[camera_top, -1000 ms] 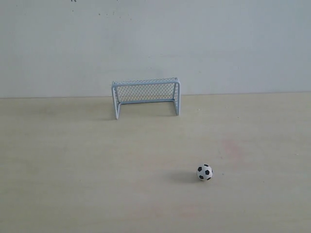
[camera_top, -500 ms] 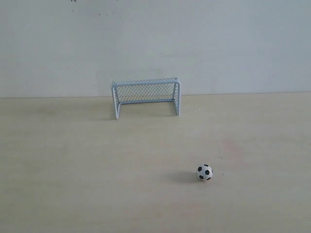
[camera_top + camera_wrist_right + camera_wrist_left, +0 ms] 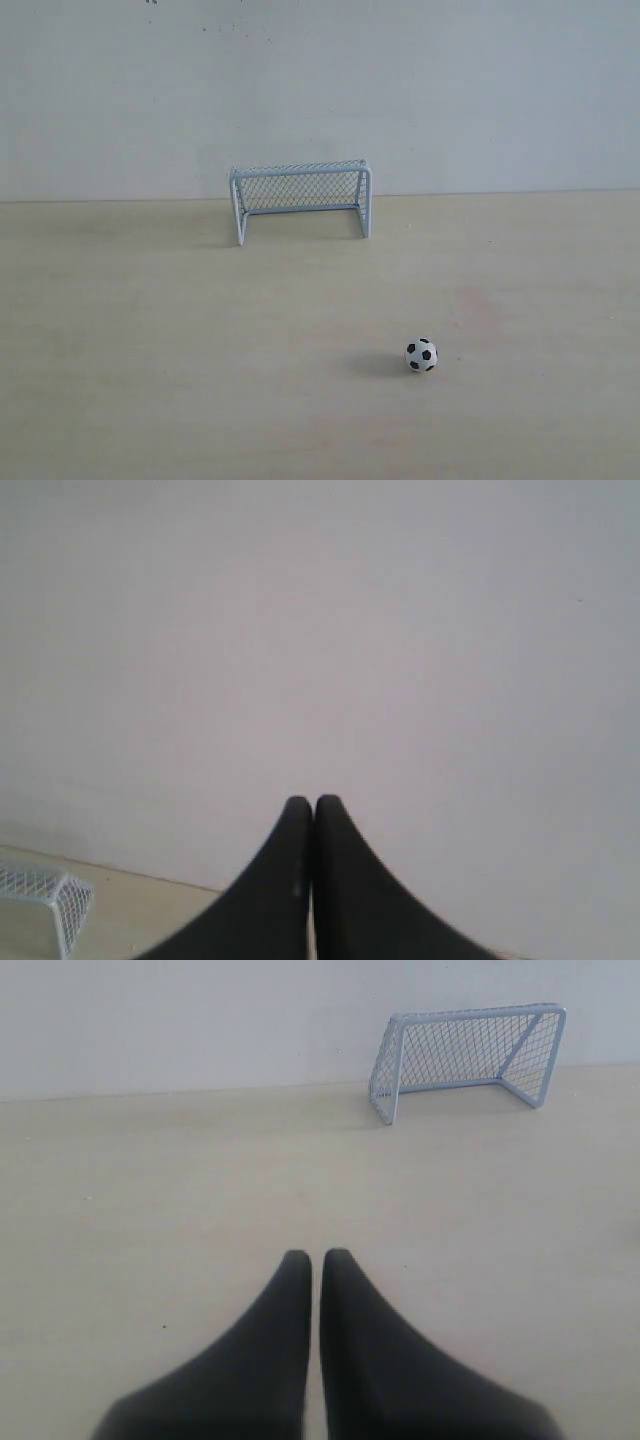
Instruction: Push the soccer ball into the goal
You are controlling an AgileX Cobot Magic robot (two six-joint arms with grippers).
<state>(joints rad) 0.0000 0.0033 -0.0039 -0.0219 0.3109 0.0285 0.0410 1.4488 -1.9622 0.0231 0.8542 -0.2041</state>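
Note:
The soccer ball (image 3: pixel 421 355), small, white with black patches, rests on the pale wooden table near the front right. The goal (image 3: pixel 300 198), white frame with grey mesh, stands at the back of the table against the wall, its mouth facing forward. The goal (image 3: pixel 468 1055) shows in the left wrist view, and one corner of the goal (image 3: pixel 40 900) shows in the right wrist view. The ball is out of both wrist views. My left gripper (image 3: pixel 316 1256) is shut and empty above bare table. My right gripper (image 3: pixel 313 802) is shut and empty, facing the wall. Neither gripper appears in the exterior view.
A plain white wall (image 3: pixel 320 90) rises directly behind the goal. The wooden table (image 3: pixel 150 350) spreads across the whole lower part of the exterior view.

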